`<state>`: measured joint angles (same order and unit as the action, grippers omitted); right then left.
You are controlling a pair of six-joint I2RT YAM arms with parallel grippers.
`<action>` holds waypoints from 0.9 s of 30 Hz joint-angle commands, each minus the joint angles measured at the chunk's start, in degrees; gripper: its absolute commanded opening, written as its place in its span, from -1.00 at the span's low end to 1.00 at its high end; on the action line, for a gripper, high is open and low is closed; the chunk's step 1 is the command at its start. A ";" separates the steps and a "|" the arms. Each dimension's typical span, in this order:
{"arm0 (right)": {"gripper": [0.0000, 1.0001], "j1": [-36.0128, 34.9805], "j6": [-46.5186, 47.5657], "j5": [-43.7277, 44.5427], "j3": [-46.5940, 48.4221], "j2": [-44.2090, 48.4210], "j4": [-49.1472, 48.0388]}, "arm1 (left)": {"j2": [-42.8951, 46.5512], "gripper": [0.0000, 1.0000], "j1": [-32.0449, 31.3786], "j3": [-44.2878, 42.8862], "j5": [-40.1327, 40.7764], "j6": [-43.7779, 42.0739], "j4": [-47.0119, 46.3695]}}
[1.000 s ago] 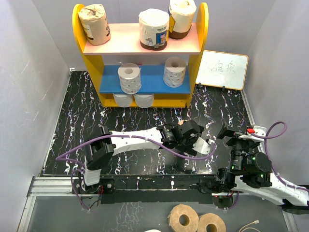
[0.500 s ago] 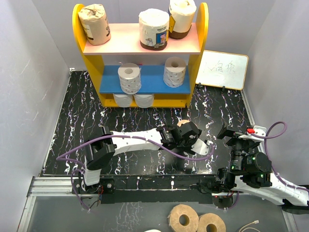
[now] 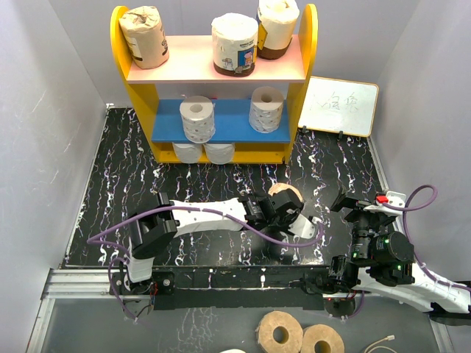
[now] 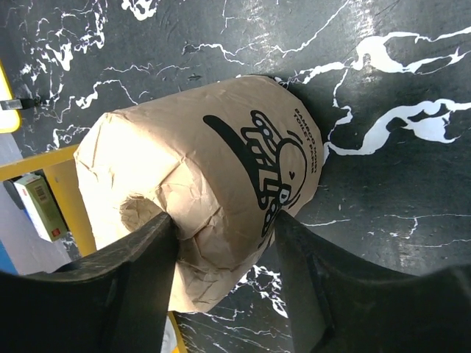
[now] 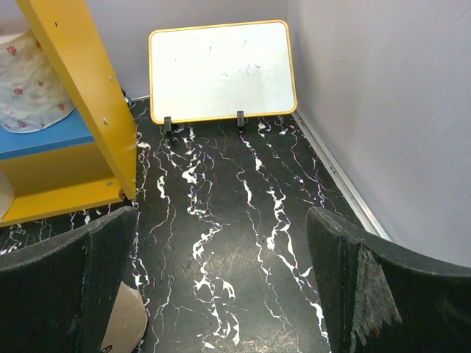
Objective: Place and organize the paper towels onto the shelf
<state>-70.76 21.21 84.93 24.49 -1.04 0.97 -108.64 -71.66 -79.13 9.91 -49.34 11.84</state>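
Note:
My left gripper [image 3: 284, 209] is shut on a tan wrapped paper towel roll [image 3: 284, 195] at the middle of the black table. In the left wrist view one finger is in the hole at the roll's end and the other is outside the roll [image 4: 199, 162], which has a black print. The shelf [image 3: 188, 68] stands at the back. Three wrapped rolls stand on its pink upper board: one left [image 3: 145, 37], two right [image 3: 234, 44]. Two white rolls [image 3: 197, 118] sit on the blue board, two more [image 3: 219, 152] underneath. My right gripper [image 3: 353, 202] is open and empty, to the right of the held roll.
A small whiteboard [image 3: 339, 105] leans on the back wall right of the shelf, also in the right wrist view [image 5: 221, 70]. The yellow shelf side [image 5: 81, 81] is at that view's left. Two tan rings [image 3: 280, 334] lie off the table's near edge.
My left gripper has drawn a little to the left and turned, and more of the tan roll's end now shows from above. The right arm has not moved.

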 commanded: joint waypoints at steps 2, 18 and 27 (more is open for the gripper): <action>0.97 -0.60 0.72 -0.55 0.12 1.39 -2.12 | 0.11 -0.27 -0.23 1.04 -0.74 -0.99 1.89; 0.97 -0.61 0.76 -0.54 0.12 1.39 -2.12 | 3.30 -1.00 0.02 -3.85 -2.88 -5.61 16.90; 0.97 -0.69 0.75 -0.81 0.12 1.39 -2.12 | 13.45 -1.00 4.31 -11.79 -7.70 -15.93 41.24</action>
<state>-70.76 21.37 84.90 24.49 -1.04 0.97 -103.13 -70.52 -86.30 3.64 -59.00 39.68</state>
